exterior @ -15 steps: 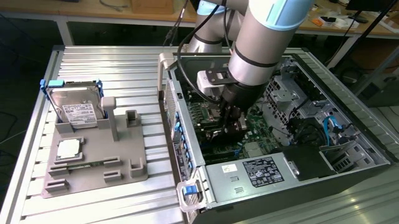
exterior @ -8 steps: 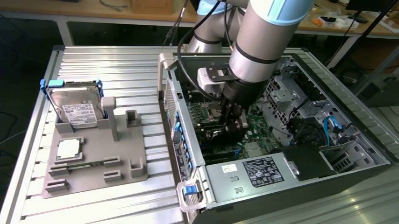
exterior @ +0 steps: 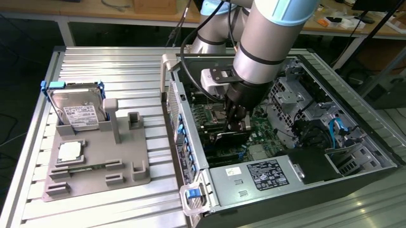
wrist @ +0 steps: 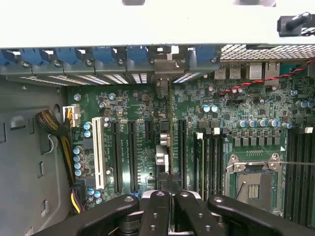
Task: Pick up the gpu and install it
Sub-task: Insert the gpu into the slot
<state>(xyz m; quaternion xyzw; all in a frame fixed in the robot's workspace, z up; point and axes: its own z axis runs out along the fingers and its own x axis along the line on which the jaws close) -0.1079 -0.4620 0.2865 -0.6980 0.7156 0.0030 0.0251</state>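
The arm reaches steeply down from the far side, wrist nearly vertical. Its black end effector (exterior: pixel 238 124) points downward, fingers (wrist: pixel 158 216) pressed together, fully closed.

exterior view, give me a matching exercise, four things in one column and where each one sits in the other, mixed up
Things:
1. silver hard drive with white label
2. small square silver processor chip
3. thin dark gpu card with a metal edge
4. black gripper

Places:
A. inside the open computer case, shut on the card
B. flat on the grey holder tray, nearer the camera than the drive
C. leaning upright in the blue-cornered holder
D. inside the case, over the green motherboard

Pairs: 1-C, 2-B, 3-D, 4-A
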